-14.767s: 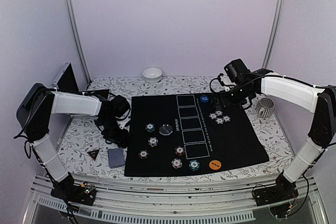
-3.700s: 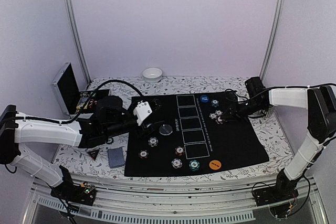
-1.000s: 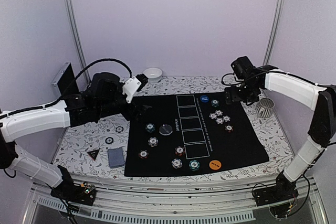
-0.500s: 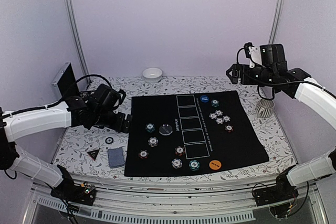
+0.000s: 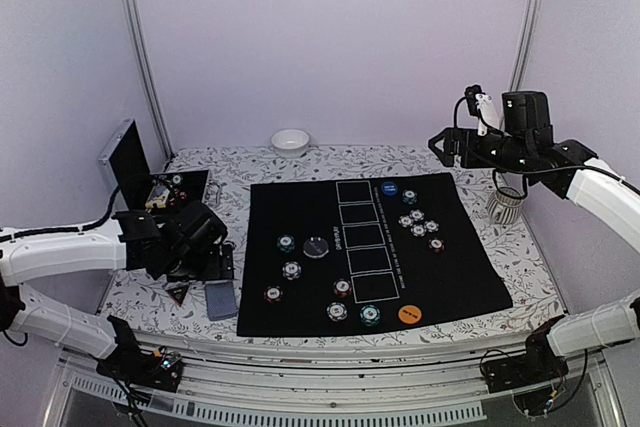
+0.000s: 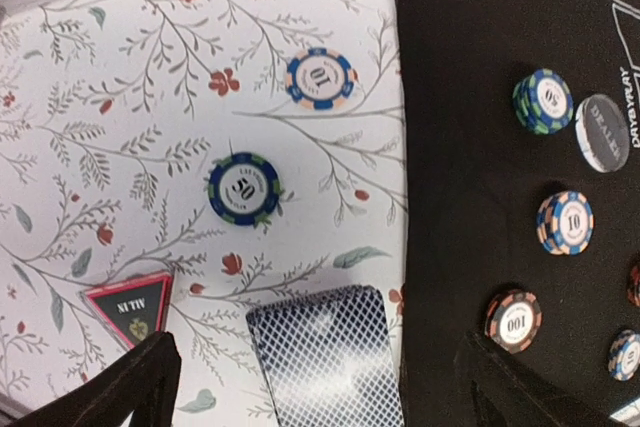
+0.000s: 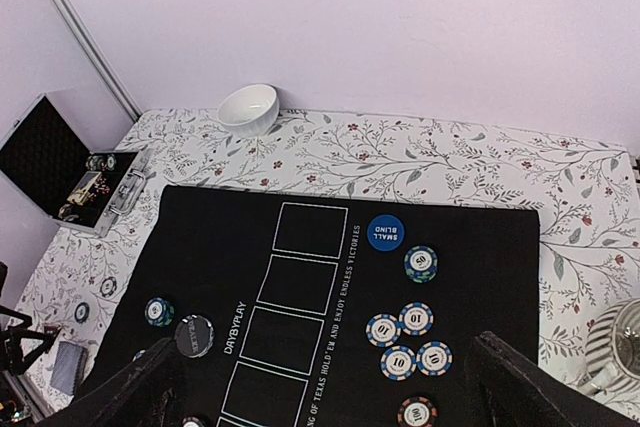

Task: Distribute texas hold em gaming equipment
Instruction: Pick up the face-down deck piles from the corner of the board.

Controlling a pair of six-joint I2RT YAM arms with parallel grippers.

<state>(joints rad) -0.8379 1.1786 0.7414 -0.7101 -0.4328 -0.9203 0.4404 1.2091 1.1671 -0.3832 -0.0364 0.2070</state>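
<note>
Left gripper (image 5: 212,263), spread and empty, hovers above the card deck (image 6: 325,352), likely its next grasp; right gripper (image 7: 325,377) hangs spread aloft.

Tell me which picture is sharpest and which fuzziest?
Left wrist view: sharpest, the number on the blue-and-peach chip reads clearly. Right wrist view: fairly sharp, the blue button lettering readable. Top external view: softest, numbers on the chip cluster cannot be read.

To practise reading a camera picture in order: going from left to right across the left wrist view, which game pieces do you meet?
black-red triangle marker → blue 50 chip → topmost 10 chip → 100 chip → dealer disc. The card deck and remaining chips overlap these, so omitted.
</note>
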